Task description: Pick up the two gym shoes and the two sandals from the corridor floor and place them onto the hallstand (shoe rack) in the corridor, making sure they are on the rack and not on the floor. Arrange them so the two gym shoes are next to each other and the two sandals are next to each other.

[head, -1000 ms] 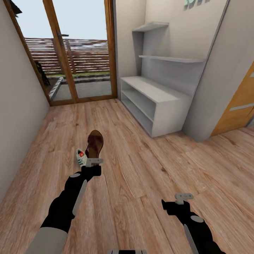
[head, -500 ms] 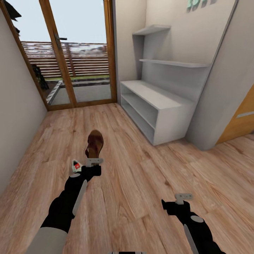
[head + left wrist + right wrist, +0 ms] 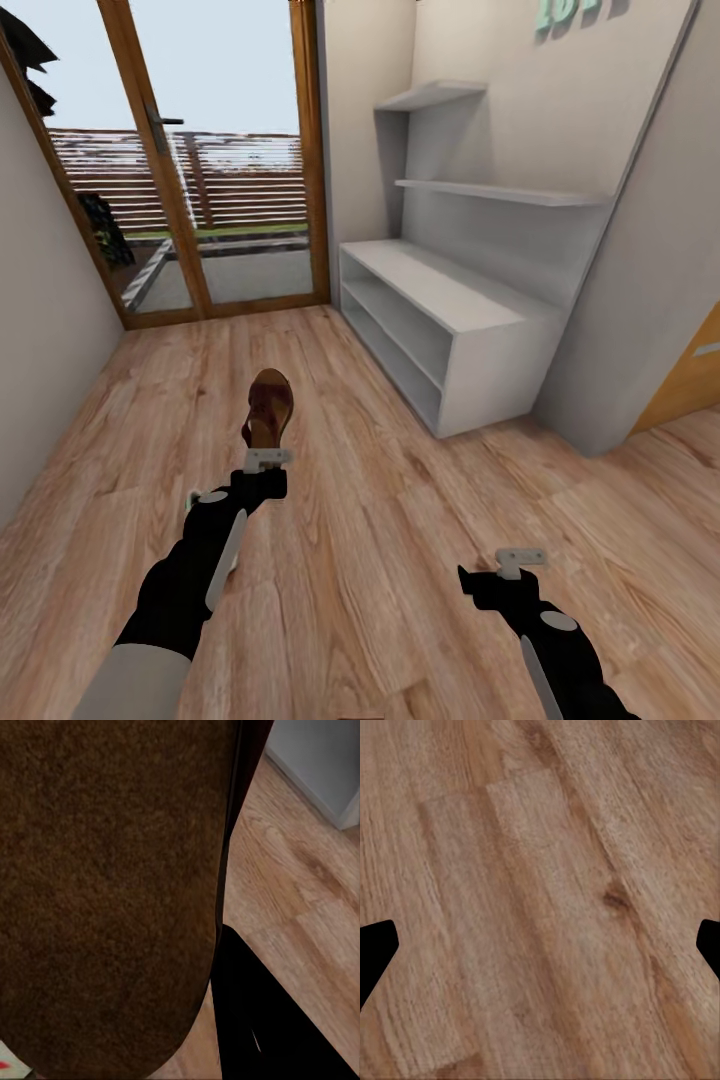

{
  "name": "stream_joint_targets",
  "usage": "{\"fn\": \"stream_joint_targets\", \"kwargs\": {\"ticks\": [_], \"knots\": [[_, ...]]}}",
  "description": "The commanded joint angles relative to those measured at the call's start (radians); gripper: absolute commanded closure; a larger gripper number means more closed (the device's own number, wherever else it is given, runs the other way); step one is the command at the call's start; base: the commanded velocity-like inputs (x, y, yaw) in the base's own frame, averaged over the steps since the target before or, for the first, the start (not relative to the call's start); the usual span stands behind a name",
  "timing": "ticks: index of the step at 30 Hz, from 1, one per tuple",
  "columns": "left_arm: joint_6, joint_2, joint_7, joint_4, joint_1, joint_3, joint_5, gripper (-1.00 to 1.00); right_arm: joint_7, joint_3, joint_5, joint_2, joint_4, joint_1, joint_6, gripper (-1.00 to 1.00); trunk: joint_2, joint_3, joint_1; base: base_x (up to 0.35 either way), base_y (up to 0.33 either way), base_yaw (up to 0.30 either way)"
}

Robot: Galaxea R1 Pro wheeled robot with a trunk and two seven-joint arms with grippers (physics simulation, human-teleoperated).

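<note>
Left gripper [image 3: 267, 459] fingertips in front of sandal [image 3: 268, 408] heel. Sandal crops off left wrist view's edges [image 3: 112, 892]. Gym shoe [image 3: 192, 497] mostly hidden behind left forearm. Hallstand [image 3: 470, 310] upper shelf fully in frame.

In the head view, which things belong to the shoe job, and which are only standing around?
Job: sandal in left gripper; hallstand; floor; right gripper, open.
Other: glass door; orange door.

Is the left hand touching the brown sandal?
Touching. In the head view the left hand grips the sandal's heel end, and the wrist view has the sandal right against it.
</note>
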Motion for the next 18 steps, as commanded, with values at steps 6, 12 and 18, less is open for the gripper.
{"fn": "stream_joint_targets", "kwargs": {"ticks": [6, 12, 18], "knots": [[0.006, 0.0, -0.006, -0.001, 0.0, 0.001, -0.004, 1.0, 0.0, 0.0, 0.0, 0.0, -0.001, 0.0, 0.005, -1.0, 0.0, 0.009, 0.0, 0.339, -0.119, 0.0], [0.006, 0.0, -0.006, -0.001, 0.0, 0.001, -0.004, 1.0, 0.0, 0.0, 0.0, 0.0, -0.001, 0.0, 0.005, -1.0, 0.0, 0.016, 0.0, 0.338, -0.125, 0.0], [0.006, 0.0, -0.006, -0.001, 0.0, 0.001, -0.004, 1.0, 0.0, 0.0, 0.0, 0.0, -0.001, 0.0, 0.005, -1.0, 0.0, 0.016, 0.0, 0.338, -0.125, 0.0]]}}
